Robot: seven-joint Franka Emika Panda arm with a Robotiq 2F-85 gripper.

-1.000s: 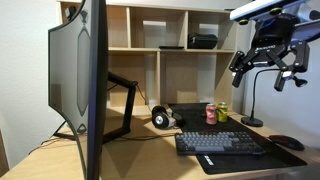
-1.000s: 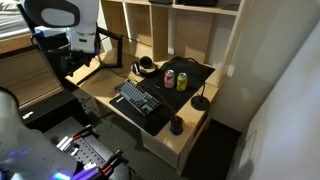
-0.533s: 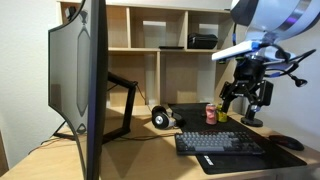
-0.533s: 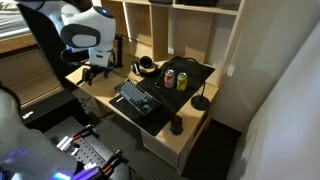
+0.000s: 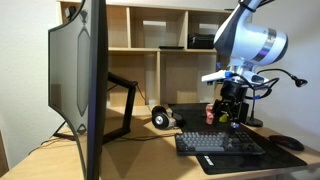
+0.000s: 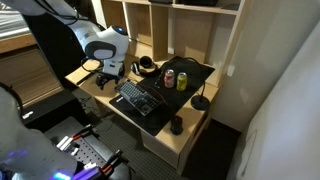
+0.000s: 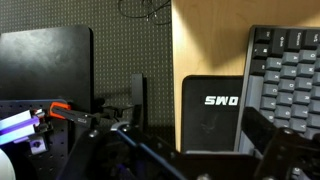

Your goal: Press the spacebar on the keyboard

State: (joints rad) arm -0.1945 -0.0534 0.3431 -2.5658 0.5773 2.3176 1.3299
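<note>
The gripper (image 5: 232, 112) hovers above the keyboard's (image 5: 220, 143) front edge, fingers spread and holding nothing. The spacebar (image 5: 212, 152) lies in the keyboard's front row. Descending here would likely hit the mat; drifting back could knock the drink cans (image 5: 210, 114) behind the keyboard.

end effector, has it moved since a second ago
Yes. In an exterior view the end effector has dropped and shifted left, from high above the keyboard's right end to above its near edge.

One keyboard (image 5: 220, 143), one monitor (image 5: 78, 90), one mouse (image 5: 286, 143), one desk lamp (image 6: 200, 103). Two drink cans: red can (image 6: 169, 78), green can (image 6: 182, 81).
</note>
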